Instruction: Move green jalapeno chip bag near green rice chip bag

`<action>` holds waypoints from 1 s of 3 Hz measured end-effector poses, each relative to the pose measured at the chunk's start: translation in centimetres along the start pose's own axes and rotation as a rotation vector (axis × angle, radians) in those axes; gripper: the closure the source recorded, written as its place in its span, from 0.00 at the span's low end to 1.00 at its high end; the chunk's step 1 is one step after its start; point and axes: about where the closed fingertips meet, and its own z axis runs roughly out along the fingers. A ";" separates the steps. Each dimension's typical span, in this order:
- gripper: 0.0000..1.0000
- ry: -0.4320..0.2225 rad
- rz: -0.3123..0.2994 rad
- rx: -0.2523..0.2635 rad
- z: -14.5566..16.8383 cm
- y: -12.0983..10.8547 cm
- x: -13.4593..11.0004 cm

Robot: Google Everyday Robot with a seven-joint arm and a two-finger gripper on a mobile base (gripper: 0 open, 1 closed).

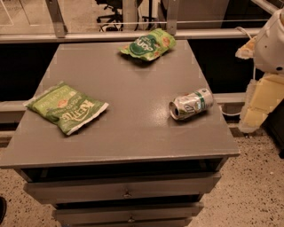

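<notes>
Camera view: grey desk (133, 128) with drawers (124, 186) under the top, standing on speckled floor (255, 190). The green jalapeno chip bag (66, 107) lies flat on the left part of the desk, near the left edge. It is turned at an angle, with the white "Kettle" lettering facing up and the white edge toward the front right. The green rice chip bag (147, 44) is at the far edge of the desk, about centre, puffy, round logo up. The two bags are well apart. A soda can (191, 103) lies on its side on the right part of the desk, open end toward the front left.

The pincer (255, 115), with pale yellow parts below a white rounded arm housing (271, 44), hangs off the desk's right side, beside the can and touching nothing. It is open. A rail (133, 35) and an office chair (111, 11) are behind the desk.
</notes>
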 end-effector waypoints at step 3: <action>0.00 -0.197 -0.061 -0.068 6.8 0.5 -12.9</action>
